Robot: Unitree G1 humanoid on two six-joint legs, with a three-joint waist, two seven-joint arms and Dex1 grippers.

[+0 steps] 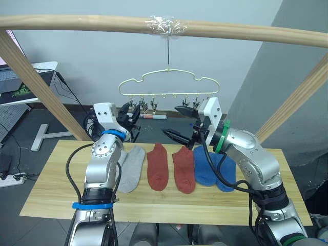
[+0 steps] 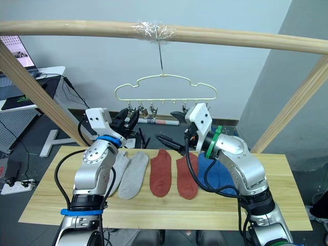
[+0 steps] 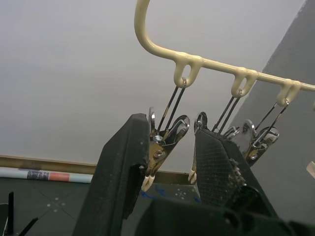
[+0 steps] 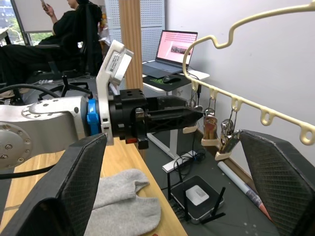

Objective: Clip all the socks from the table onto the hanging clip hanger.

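- My left fingers (image 3: 167, 167) sit narrow around the end clip (image 3: 165, 140) of the hanger (image 1: 168, 83), pads on both sides of it; can't tell if they're squeezing it yet.
- My right fingers (image 1: 180, 122) are spread wide, holding nothing, up near the clips at the right of the middle of the hanger's row.
- No sock in either set of fingers, so nothing is ready to feed into the clip.
- Socks lie below and toward me from both arms, flat in a row on the table (image 1: 46, 189), long axes running away from me: grey sock (image 1: 132, 168), second grey sock (image 2: 119, 169) partly behind my left arm, two red socks (image 1: 158, 166) (image 1: 183, 169), blue socks (image 1: 210, 169) overlapping under my right arm.
- Right arm is nearer the blue and red ones; left is busy at the clip, so my guess is the right one fetches.
- Wooden bar (image 1: 102, 23) carries the hanger hook overhead; slanted wooden posts (image 1: 36, 82) flank the table, well apart from both arms.
- All clips look empty; task barely begun.
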